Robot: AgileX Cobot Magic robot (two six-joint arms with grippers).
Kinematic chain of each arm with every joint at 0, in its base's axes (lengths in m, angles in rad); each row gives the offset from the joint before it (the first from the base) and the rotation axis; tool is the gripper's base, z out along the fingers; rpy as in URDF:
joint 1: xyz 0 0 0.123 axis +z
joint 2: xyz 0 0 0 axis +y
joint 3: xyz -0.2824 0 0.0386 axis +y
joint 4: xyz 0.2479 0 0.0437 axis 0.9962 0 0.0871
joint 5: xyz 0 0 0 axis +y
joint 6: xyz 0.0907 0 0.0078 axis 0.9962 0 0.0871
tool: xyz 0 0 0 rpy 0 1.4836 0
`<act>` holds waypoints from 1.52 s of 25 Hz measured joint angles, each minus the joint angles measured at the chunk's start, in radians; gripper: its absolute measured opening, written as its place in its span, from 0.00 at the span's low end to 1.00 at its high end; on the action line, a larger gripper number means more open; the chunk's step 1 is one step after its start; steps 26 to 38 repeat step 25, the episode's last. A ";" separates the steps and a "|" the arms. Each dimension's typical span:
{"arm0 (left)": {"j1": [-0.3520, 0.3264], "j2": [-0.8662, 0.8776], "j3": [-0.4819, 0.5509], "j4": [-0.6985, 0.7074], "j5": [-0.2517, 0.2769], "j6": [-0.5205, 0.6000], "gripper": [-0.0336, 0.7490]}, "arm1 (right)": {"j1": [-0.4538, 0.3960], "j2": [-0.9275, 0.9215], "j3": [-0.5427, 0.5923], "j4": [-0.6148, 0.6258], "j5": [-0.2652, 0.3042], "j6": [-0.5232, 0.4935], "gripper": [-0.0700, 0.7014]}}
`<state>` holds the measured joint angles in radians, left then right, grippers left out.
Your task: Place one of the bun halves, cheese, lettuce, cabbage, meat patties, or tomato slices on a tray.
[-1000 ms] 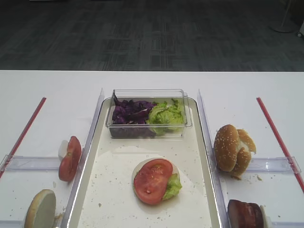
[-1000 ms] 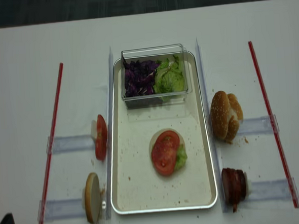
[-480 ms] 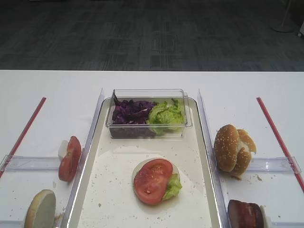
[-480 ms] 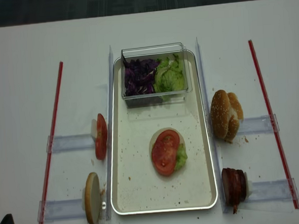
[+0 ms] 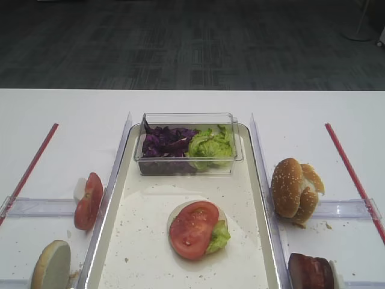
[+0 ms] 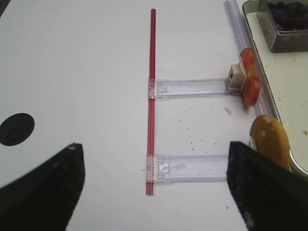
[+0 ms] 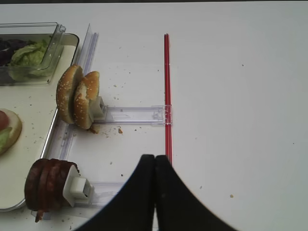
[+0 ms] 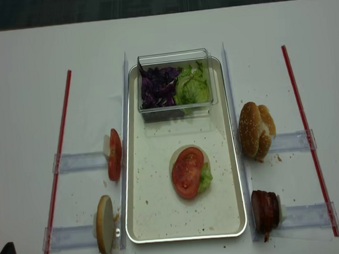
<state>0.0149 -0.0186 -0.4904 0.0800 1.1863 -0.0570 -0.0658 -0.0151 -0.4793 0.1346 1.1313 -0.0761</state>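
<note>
White worktop is carrying the tray (image 8: 141, 221), where a tomato slice (image 8: 186, 172) is lying on lettuce (image 8: 205, 176) and a bun half (image 8: 174, 158). Left fingers (image 6: 62, 178) are standing wide apart, holding nothing; right fingers (image 7: 144, 192) are pressing together, empty, high above the worktop.

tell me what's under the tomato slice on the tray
Under the tomato slice a lettuce piece sticks out at its right, and a pale bun half shows around its edges. Anything else between them is covered.
</note>
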 joint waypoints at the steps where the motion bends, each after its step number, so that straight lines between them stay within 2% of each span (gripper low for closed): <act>1: 0.000 0.000 0.000 0.000 0.000 0.000 0.75 | 0.000 0.000 0.000 0.000 0.000 0.000 0.14; 38: 0.000 0.000 0.000 0.000 0.000 0.000 0.75 | 0.000 0.000 0.000 0.000 0.000 0.000 0.14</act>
